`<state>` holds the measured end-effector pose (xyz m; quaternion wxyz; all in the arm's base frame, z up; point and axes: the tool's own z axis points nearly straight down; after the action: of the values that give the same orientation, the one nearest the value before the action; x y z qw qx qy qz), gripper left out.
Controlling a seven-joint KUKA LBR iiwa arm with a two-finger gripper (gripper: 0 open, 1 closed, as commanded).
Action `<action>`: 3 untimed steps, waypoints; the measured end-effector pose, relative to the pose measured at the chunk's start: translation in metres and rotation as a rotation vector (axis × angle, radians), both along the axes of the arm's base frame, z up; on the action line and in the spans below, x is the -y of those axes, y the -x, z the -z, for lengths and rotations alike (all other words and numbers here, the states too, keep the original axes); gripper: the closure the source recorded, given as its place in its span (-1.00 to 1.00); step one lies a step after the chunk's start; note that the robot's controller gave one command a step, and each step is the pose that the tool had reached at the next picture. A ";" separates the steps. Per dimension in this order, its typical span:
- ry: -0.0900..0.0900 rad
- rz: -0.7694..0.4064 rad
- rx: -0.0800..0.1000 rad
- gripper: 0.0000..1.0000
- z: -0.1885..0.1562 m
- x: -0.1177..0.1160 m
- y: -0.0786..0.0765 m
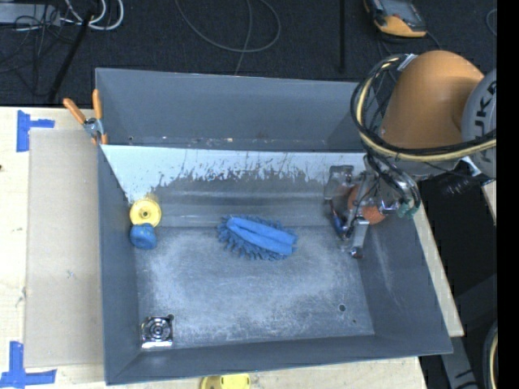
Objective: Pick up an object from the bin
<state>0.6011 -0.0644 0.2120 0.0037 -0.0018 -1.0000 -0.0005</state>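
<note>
My gripper [350,221] hangs at the right side of the bin, close to the right wall and just above the floor. The nearest loose thing is a blue, bristly, brush-like object [258,237], which lies flat in the middle of the bin, well to the gripper's left and apart from it. A small orange-red patch shows right by the gripper's body; whether it is a loose thing or part of the robot I cannot tell.
A yellow disc on a blue rounded piece [144,223] sits against the left wall. In the front left corner lies a small silver metal piece [156,329]. The arm's orange cover and cables overhang the bin's right rim.
</note>
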 end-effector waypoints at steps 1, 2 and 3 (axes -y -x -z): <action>0.001 -0.001 0.008 -1.00 -0.005 0.000 -0.001; 0.002 0.045 0.012 -1.00 0.045 -0.053 0.009; -0.001 0.093 0.004 -1.00 0.077 -0.084 0.019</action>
<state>0.5825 0.0199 0.1353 0.0016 -0.0482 -0.9988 -0.0011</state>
